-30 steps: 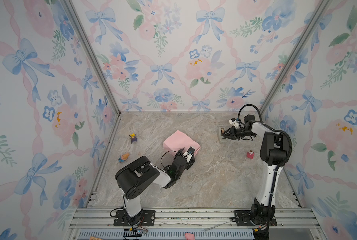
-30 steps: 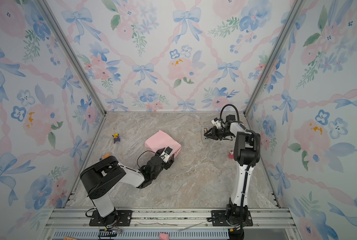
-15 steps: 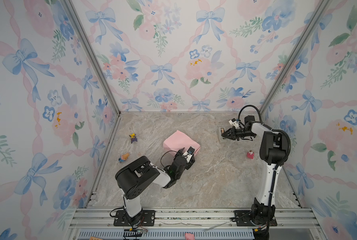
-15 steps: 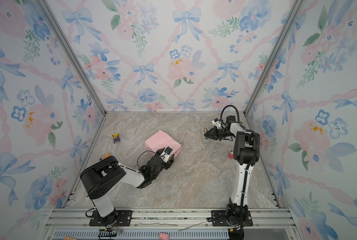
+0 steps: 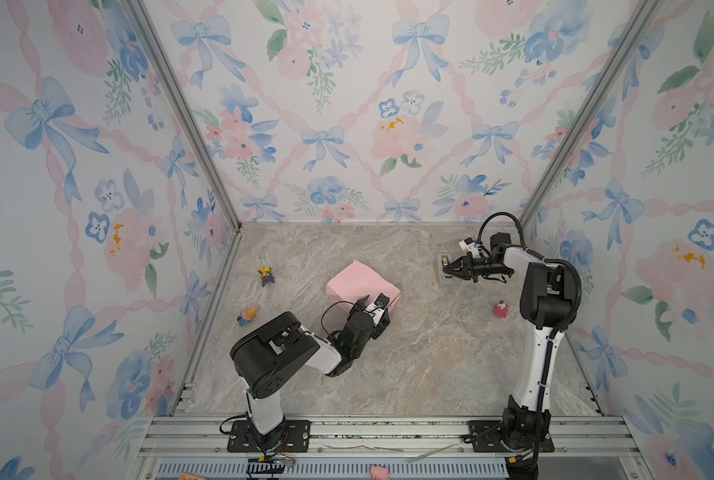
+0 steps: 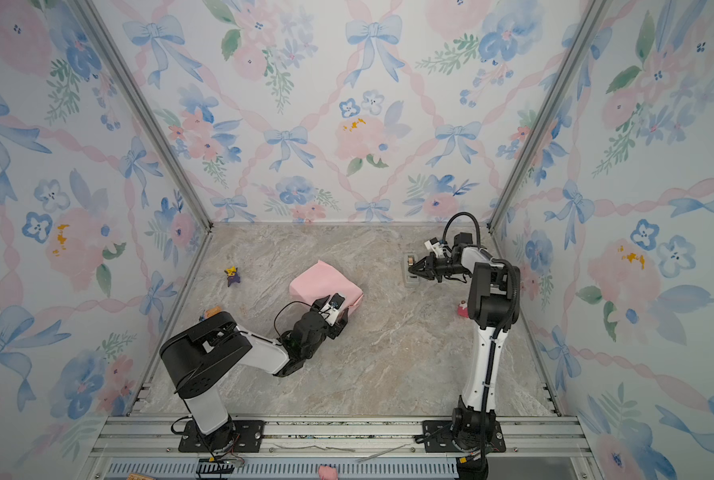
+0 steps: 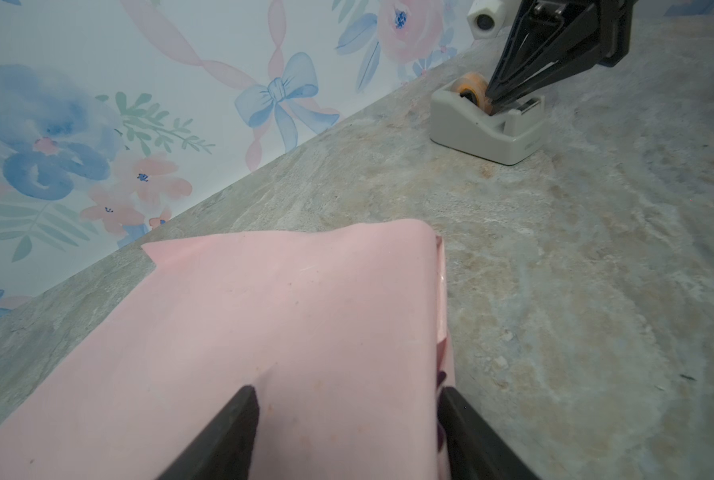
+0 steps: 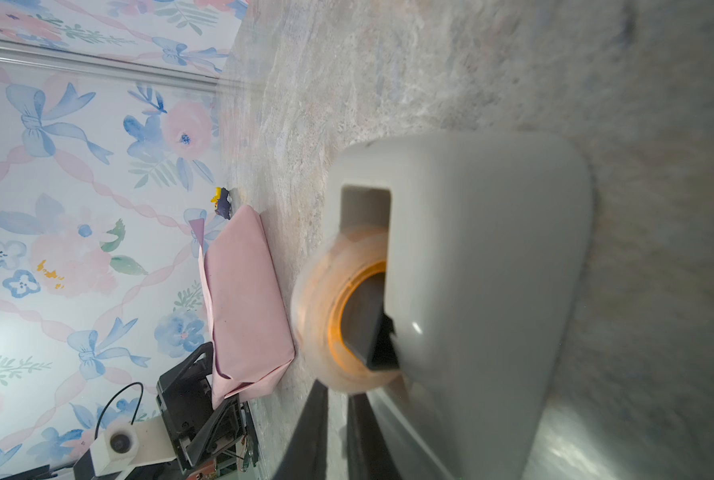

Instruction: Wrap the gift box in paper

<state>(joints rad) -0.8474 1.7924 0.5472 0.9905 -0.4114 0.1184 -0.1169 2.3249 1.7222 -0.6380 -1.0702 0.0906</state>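
Item under wrap: the paper (image 5: 357,282), pink face outward, is folded round the gift box and covers it fully. It lies near the middle of the table (image 5: 430,365). One flap corner juts out at the far end, showing its lilac face.

Left claw (image 7: 345,390): jaws stand wide apart and grip nothing. One finger lies on the paper's top face. The other stands just off the side edge.

Right claw (image 5: 445,269): positioned at the grey tape dispenser (image 7: 471,129), towards the back right of the table and well apart from the paper. Its fingers are drawn together to a point against the orange tape roll (image 7: 465,83). Whether a strip of tape is pinched between them cannot be made out, as the close view there is blurred.
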